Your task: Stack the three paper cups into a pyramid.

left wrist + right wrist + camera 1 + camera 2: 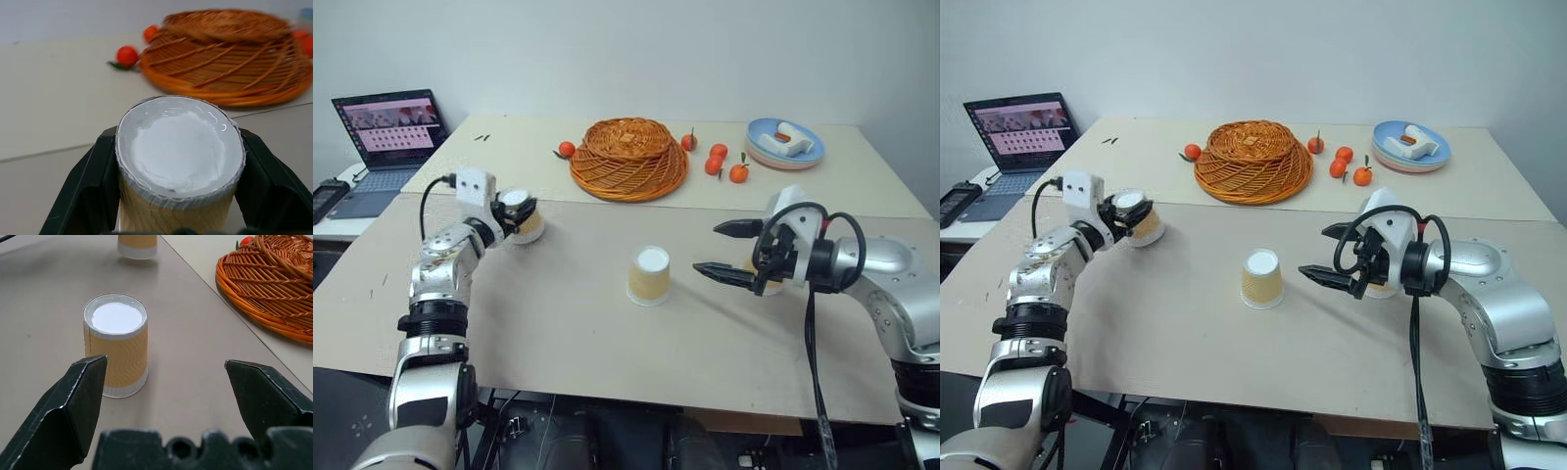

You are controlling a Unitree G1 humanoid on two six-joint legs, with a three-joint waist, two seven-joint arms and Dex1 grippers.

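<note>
Left gripper (178,230): jaws clamped on the sides of a tan, tapered paper cup (179,166), white bottom facing outward, cup tilted above the beige worktop (558,333).

Right gripper (166,396): jaws spread wide, holding nothing. A second tan paper cup (116,350) stands upside down on the worktop just ahead of the gap, nearer one jaw, untouched. A third tan paper cup (767,284) sits behind these jaws, mostly hidden.

Orange wicker basket (628,157): upturned, well beyond both jaws.
</note>
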